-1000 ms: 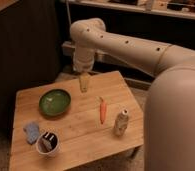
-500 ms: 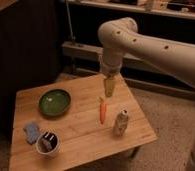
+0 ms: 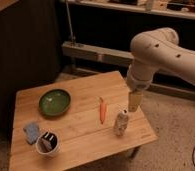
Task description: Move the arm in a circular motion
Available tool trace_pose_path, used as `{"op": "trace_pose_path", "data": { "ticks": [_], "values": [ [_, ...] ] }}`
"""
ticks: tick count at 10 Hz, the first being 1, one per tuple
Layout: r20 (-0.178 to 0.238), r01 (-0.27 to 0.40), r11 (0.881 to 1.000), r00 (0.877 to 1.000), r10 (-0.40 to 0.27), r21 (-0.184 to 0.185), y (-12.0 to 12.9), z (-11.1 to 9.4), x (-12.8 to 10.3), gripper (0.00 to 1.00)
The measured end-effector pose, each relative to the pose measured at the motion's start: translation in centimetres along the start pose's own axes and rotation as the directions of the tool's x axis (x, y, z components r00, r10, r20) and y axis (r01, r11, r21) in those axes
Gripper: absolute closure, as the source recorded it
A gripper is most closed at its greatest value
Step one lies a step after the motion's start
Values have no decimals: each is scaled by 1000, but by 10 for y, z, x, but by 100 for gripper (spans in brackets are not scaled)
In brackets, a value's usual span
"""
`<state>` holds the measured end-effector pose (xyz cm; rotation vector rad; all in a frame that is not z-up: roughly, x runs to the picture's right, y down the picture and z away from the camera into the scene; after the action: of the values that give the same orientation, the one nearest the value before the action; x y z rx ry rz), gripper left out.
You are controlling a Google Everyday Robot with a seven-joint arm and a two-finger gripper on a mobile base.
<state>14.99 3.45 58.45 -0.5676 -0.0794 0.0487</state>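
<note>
The cream-white arm (image 3: 158, 52) of thick rounded segments with small dark holes reaches in from the right over the wooden table (image 3: 81, 137). It ends in a yellowish blocky gripper (image 3: 134, 102) that points down above the table's right edge, just up and right of a small silvery can (image 3: 121, 123). Nothing shows in the gripper.
On the table lie an orange carrot (image 3: 102, 110) near the middle, a green plate (image 3: 55, 102) at the left, a blue sponge (image 3: 31, 132) and a white cup with dark contents (image 3: 47, 144) at the front left. A dark shelf unit (image 3: 116, 30) stands behind.
The arm and gripper have swung from above the table's far middle to the right and nearer, now over the right edge by the can. The objects on the table have not moved.
</note>
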Motion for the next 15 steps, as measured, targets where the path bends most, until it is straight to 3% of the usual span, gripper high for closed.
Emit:
{"op": "trace_pose_path", "data": {
  "ticks": [2,4,8,11,15],
  "values": [
    [15,25,1000,1000,-25,-9,29,-3,1,20],
    [45,74,997,996,-73,-33,54,2,-18,20],
    [124,220,972,970,-210,-77,82,23,-109,20],
    [185,346,932,928,-324,-102,94,39,-196,20],
    [248,500,857,852,-461,-124,94,66,-301,20]
  ]
}}
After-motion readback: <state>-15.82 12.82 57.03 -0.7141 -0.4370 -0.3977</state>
